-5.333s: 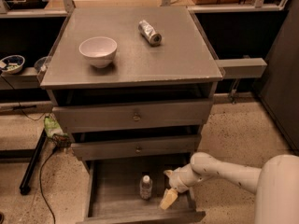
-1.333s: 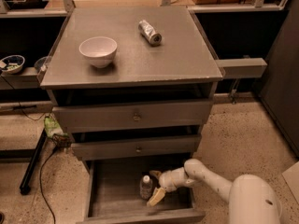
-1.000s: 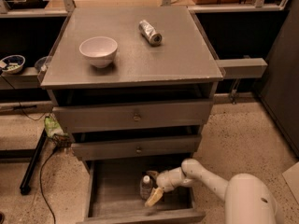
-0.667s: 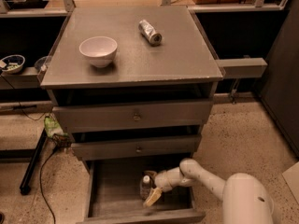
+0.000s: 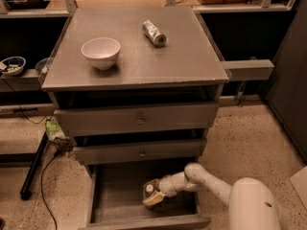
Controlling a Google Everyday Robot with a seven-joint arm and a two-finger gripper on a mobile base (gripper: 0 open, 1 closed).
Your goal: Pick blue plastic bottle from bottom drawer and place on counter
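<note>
The blue plastic bottle (image 5: 149, 190), small with a white cap, stands upright on the plank floor of the open bottom drawer (image 5: 110, 195). My gripper (image 5: 153, 194) is down inside the drawer, reaching in from the right and right against the bottle, partly hiding its body. My white arm (image 5: 211, 183) comes in from the lower right over the drawer's right wall. The counter (image 5: 158, 56) is the flat grey cabinet top above.
A white bowl (image 5: 100, 51) and a short silver cylinder (image 5: 153, 32) lying on its side are on the counter. Two shallower drawers (image 5: 139, 120) hang partly open above the bottom one. A grey side ledge (image 5: 249, 69) juts out at the right. Cables and a black stand leg (image 5: 33, 169) lie on the floor at the left.
My gripper has moved left across the drawer until it is at the bottle. The bottle has stayed where it stood.
</note>
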